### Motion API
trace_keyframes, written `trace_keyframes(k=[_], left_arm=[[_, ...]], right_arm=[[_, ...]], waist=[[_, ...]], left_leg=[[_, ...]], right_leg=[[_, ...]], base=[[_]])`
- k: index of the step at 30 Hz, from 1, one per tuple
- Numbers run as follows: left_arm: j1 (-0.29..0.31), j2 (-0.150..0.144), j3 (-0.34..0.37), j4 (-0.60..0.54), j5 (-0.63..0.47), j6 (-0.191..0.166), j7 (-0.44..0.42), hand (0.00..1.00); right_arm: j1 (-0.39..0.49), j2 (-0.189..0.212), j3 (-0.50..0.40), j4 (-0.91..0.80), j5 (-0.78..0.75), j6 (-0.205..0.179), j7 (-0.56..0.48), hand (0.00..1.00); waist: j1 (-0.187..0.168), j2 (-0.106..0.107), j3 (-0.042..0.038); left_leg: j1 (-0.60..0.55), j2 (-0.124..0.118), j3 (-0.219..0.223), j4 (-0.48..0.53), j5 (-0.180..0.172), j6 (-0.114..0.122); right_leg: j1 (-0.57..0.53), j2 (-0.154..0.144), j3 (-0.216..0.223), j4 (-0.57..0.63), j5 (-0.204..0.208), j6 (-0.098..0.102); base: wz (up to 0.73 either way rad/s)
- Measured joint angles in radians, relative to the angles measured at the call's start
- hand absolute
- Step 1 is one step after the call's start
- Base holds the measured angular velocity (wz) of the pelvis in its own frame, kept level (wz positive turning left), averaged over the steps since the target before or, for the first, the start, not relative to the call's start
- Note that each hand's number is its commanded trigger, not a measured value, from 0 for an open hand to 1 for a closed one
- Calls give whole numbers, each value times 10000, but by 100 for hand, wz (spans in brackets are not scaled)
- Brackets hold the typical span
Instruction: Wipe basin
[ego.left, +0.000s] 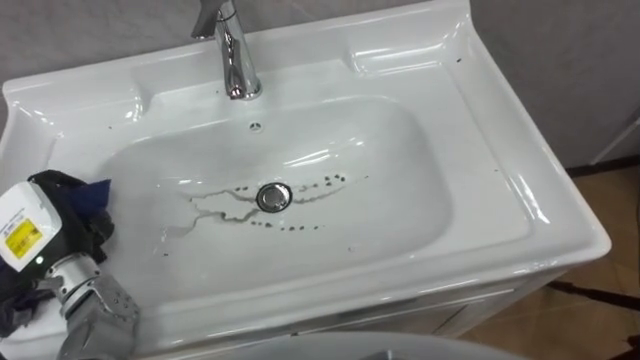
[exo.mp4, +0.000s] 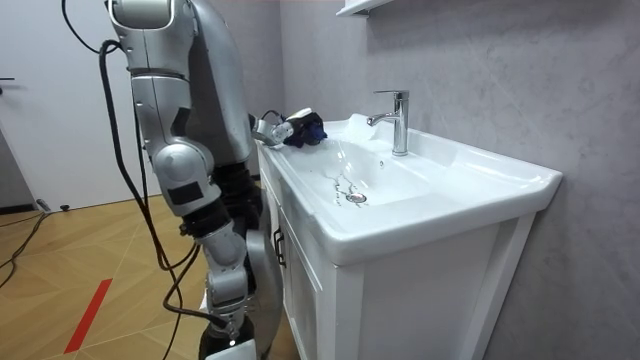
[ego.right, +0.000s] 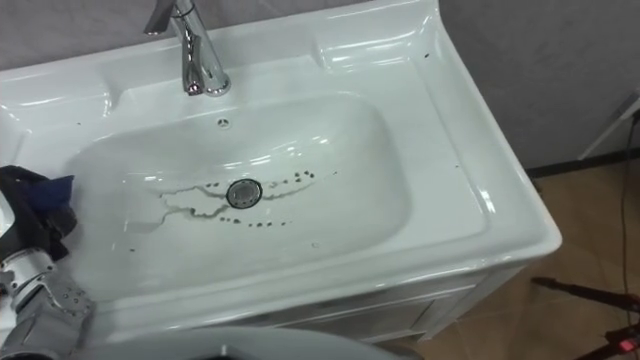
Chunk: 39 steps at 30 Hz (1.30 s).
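A grey wall (exo.mp4: 500, 80) and a wooden floor (exo.mp4: 80, 250) frame a white vanity cabinet (exo.mp4: 300, 290), and the robot stands close against its front. On top sits the white basin (ego.left: 480, 150), whose left rim carries the robot's left hand (ego.left: 30, 235). The chrome faucet (ego.left: 235, 60) rises well to the hand's right, farther from the robot. A dark blue cloth (ego.left: 85, 195) is bunched about the hand on the rim (it hides the fingers, so whether they clasp it cannot be told). The drain (ego.left: 273, 196) lies to the hand's right in the bowl, and dark streaks (ego.left: 215, 208) spread between hand and drain.
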Motion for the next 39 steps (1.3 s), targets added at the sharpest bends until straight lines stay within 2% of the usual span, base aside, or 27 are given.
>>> trace_keyframes(k=[4, 9, 14, 19, 20, 21, 22, 24, 25, 26, 31, 35, 36, 39], left_arm=[[-286, -189, 98, 148, -428, -5, -35, 100], [-583, -385, 246, 251, -441, -18, -482, 100], [-675, -388, 237, 18, -614, -55, -790, 100], [-863, -440, 180, -420, -923, -72, -1131, 100], [-780, -462, 180, -697, -936, -75, -1260, 100], [-704, -495, 163, -963, -981, -73, -1338, 100], [-656, -519, 155, -1157, -1057, -59, -1371, 100], [-448, -589, 136, -1931, -1535, 15, -1529, 100], [-429, -594, 123, -2042, -1643, 19, -1540, 100], [-419, -596, 74, -2184, -1724, 20, -1547, 100], [-379, -607, -130, -2436, -1718, 12, -1548, 100], [-355, -783, -154, -3170, -1724, 10, -1694, 100], [-356, -828, -189, -3479, -1714, -24, -1732, 100], [-352, -864, -317, -4095, -1723, -39, -1750, 100]], right_arm=[[-3, 12, 56, 51, 209, -119, 2, 0], [-14, 10, 74, -17, 264, -568, -1, 0], [-67, 18, 98, -20, 620, -945, -29, 0], [-77, 32, 97, -14, 669, -1533, -70, 0], [-78, 40, 96, -13, 790, -1635, -103, 0], [-75, 40, 94, -17, 920, -1722, -162, 0], [-64, 39, 93, -14, 980, -1757, -190, 0], [-66, 40, 96, -7, 1275, -1871, -274, 0], [-70, 39, 100, -2, 1293, -1903, -286, 0], [-66, 36, 100, 27, 1340, -1988, -315, 0], [-59, 55, 176, 329, 1385, -2268, -386, 0], [12, 124, 195, 436, 1420, -2420, -386, 0], [37, 174, 196, 450, 1509, -2436, -385, 0], [98, 264, 197, 499, 1638, -2461, -379, 0]], waist=[[17, 0, 1], [18, 0, 2], [13, 1, 4], [-7, -12, 14], [-10, -29, 25], [-53, -41, 77], [-90, -51, 94], [-184, -103, 195], [-201, -110, 199], [-209, -112, 240], [-231, -82, 265], [-249, -125, 284], [-267, -186, 324], [-288, -284, 327]], left_leg=[[20, -9, 17, 0, 0, 0], [18, -17, 23, 7, -1, 1], [-105, -29, -153, 5, -2, 2], [-303, -39, -186, 4, -3, 2], [-382, -39, -186, 3, -3, 2], [-448, -38, -185, 5, -3, 2], [-489, -38, -186, 8, -3, 2], [-621, -39, -175, 6, -3, 1], [-684, -39, -175, 7, -3, 1], [-743, -40, -173, 5, -3, 1], [-865, -70, -169, 17, -3, 1], [-945, -82, -172, 16, -3, 2], [-949, -84, -162, 17, -3, 1], [-949, -79, -3, 20, -3, 2]], right_leg=[[27, -46, -119, 1, -3, 4], [61, -92, -207, -10, -6, 10], [-21, -144, -391, -20, -4, 29], [-154, -188, -573, 2, 17, 62], [-233, -201, -614, 10, 17, 62], [-269, -211, -658, 7, 23, 71], [-292, -213, -674, 4, 27, 77], [-400, -229, -745, 7, 37, 94], [-447, -232, -759, 6, 41, 101], [-467, -235, -772, 7, 54, 114], [-657, -270, -793, 19, 77, 147], [-769, -278, -765, 22, 91, 166], [-773, -277, -753, 19, 91, 167], [-762, -253, -637, 13, 107, 171]], base=[[11], [8], [13], [14], [11], [13], [16], [14], [10], [6], [1], [-2], [0], [-12]])
